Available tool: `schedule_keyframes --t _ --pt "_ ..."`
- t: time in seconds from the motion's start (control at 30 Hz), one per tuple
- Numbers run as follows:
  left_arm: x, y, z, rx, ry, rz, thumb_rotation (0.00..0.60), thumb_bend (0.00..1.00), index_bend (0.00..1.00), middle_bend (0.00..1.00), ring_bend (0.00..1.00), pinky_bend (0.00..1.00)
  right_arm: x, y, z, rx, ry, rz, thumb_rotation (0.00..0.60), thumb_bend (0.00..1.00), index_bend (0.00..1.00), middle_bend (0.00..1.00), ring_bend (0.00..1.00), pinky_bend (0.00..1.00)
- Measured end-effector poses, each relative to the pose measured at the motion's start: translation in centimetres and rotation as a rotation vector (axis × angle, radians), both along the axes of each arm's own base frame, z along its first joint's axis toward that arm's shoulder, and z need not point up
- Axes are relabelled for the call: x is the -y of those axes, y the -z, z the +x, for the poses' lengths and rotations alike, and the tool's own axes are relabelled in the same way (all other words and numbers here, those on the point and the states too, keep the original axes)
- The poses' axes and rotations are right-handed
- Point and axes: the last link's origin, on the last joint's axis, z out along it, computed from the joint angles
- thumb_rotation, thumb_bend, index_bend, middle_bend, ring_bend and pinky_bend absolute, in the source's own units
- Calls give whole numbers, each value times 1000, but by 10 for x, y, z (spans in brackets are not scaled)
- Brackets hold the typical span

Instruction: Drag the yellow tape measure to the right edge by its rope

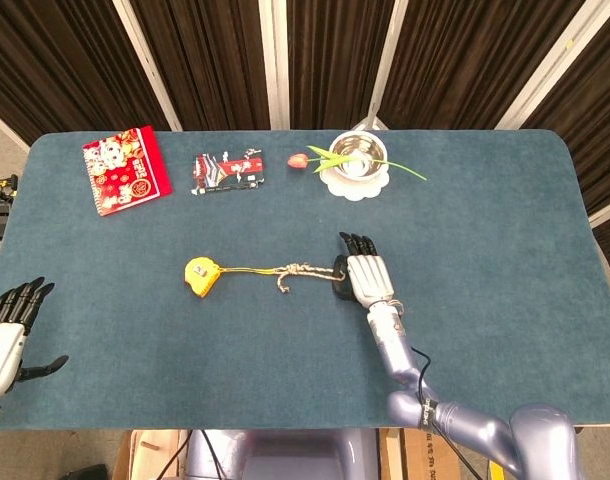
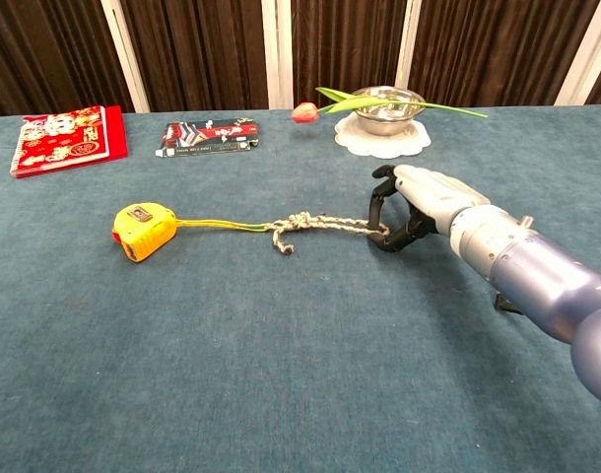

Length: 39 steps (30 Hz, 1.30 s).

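The right hand (image 2: pixel 411 205) sits palm-down at the free end of the pale braided rope (image 2: pixel 325 226), its dark fingers (image 2: pixel 379 207) curled down around the rope's tip against the blue felt tabletop (image 2: pixel 281 355). Whether they are truly clamped on the rope or only hooked over it cannot be told from either view. The rope runs leftward from the hand through a knot to a thin yellow cord, which ends at the yellow tape measure (image 2: pixel 141 231), lying flat well to the left of the hand and a long way from the right edge. The left hand (image 1: pixel 7 330) hangs off the near left corner of the tabletop, fingers apart and holding nothing.

Along the far side lie a red patterned booklet (image 1: pixel 125 170), a dark printed packet (image 1: pixel 227 170), and a steel bowl on a white doily (image 1: pixel 356 160) with a pink tulip (image 1: pixel 315 159) laid across it.

The main risk is a shallow hold: if the fingers only pin the rope's tip, a quick pull rightward could slip it free and leave the tape measure behind. A lifted pull could also tip the case over
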Motion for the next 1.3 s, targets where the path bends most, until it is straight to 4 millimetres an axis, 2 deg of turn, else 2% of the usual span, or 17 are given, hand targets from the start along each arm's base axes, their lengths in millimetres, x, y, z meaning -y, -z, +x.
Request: schedule_keyframes --t 0.43,0.73,1.0,1.3 --pt "0 0 0 3 -2 -2 600 0 0 0 0 0 0 -1 -1 2 8 -9 600 464 620 110 0 0" --pt "0 0 1 1 2 -4 600 0 0 0 0 0 -7 -14 2 58 1 -11 600 465 628 110 0 0" --pt "1 0 1 -5 6 -4 600 0 0 0 0 0 -10 -40 0 184 90 -7 600 466 633 110 0 0" --pt "2 0 3 -9 18 -1 600 0 0 0 0 0 -6 -91 -26 308 284 -48 600 465 638 110 0 0"
